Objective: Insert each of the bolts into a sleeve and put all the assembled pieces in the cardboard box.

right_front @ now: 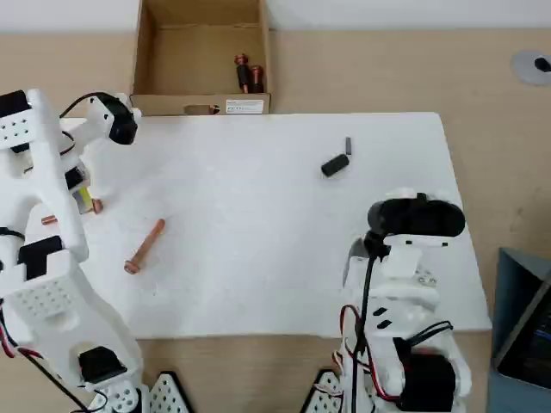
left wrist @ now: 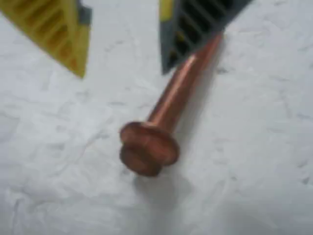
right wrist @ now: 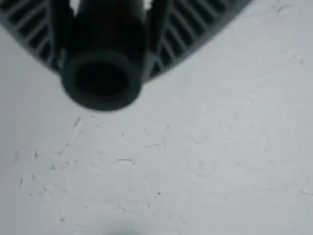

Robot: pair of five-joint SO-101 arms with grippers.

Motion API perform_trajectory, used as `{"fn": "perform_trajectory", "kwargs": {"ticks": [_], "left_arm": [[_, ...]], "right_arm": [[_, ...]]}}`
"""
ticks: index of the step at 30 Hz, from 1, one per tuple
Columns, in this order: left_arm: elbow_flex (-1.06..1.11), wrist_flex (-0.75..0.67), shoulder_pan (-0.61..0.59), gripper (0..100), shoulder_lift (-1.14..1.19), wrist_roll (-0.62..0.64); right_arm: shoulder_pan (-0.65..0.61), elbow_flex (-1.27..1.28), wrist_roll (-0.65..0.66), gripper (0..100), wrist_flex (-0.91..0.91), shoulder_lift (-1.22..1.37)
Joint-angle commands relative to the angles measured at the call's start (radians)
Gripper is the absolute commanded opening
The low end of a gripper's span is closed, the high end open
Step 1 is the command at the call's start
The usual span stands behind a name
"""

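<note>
Pale wood forms the desk [right_front: 482, 77], and a white mat [right_front: 258, 275] covers its middle. At the far left, the left claw [right_front: 79, 200] [left wrist: 122, 68] hangs low over the mat with its jaws apart, one yellow finger [left wrist: 54, 34] and one dark finger [left wrist: 195, 24]. A copper bolt [left wrist: 161, 122] lies flat on the mat beneath it. Its shaft runs under the dark finger, its flanged head points away from the claw, and it does not sit between the two fingers. Just to the right, a second bolt [right_front: 144, 245] lies loose and slanted on the mat, apart from the claw. Farther back, the cardboard box [right_front: 146, 60] stands at the mat's rear edge and holds two assembled pieces [right_front: 248, 73] side by side near its right wall. Right of centre, a loose sleeve [right_front: 336, 165] lies on the mat, well apart from both arms. At the right, the right claw [right wrist: 107, 19] is closed around a black sleeve [right wrist: 102, 83], held above the mat with its open bore facing the wrist camera.
</note>
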Motion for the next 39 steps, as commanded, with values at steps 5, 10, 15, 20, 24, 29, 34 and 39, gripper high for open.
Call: {"fn": "perform_trajectory", "kwargs": {"ticks": [5,10,15,20,24,29,34,39], "left_arm": [[-0.002,-0.031,-0.011,12,0.036,-0.055],[-0.002,-0.097,-0.011,12,0.073,-0.055],[-0.002,-0.12,-0.011,12,0.11,-0.071],[0.0,-0.123,-0.011,12,0.16,-0.081],[-0.002,-0.124,-0.011,12,0.206,-0.081],[-0.002,-0.157,-0.011,10,0.246,-0.075],[-0.002,-0.155,-0.011,1,0.268,-0.075],[0.0,-0.152,-0.011,0,0.268,-0.074]], "right_arm": [[-0.008,-0.007,0.005,0.9,0.003,0.001],[-0.008,-0.007,0.005,0.9,0.003,0.001],[-0.008,-0.007,0.005,0.9,0.003,0.001],[-0.008,-0.007,0.005,0.9,0.003,0.001],[-0.008,-0.007,0.005,0.9,0.003,0.001],[-0.008,-0.007,0.005,0.9,0.003,0.001],[-0.008,-0.007,0.005,0.9,0.003,0.001],[-0.008,-0.007,0.005,0.9,0.003,0.001]]}}
